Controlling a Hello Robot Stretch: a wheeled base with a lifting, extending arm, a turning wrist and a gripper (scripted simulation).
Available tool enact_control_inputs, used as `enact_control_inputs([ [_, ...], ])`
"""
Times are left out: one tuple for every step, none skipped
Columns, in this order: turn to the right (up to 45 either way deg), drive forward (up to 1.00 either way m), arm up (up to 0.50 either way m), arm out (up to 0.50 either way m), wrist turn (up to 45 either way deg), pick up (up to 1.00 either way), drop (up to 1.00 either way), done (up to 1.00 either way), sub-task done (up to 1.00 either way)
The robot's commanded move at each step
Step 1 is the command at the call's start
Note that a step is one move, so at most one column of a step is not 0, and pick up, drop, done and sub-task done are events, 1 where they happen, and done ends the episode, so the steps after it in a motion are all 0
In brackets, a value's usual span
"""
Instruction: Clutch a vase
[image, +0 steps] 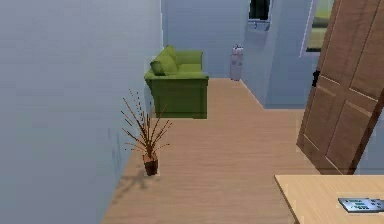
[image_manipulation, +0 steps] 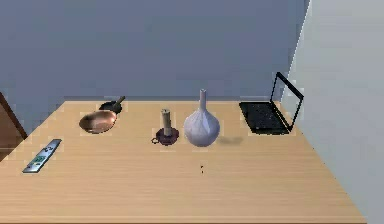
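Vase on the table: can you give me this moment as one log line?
goal: clutch vase | vase: upright on table | also on table: candle, pan, remote, laptop

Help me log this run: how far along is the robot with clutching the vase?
Done, it seems: the approach; the pale vase stands mid-picture in the arm side view on the wooden table. In hand: nothing shows a grasp; the vase rests upright on the tabletop between a candlestick and a laptop. Left: reaching out, gripping it and lifting it clear.
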Motion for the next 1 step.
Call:
enact_control_inputs([
  [0.0, 0.00, 0.50, 0.00, 0.0, 0.00, 0.00, 0.00, 0.00],
])
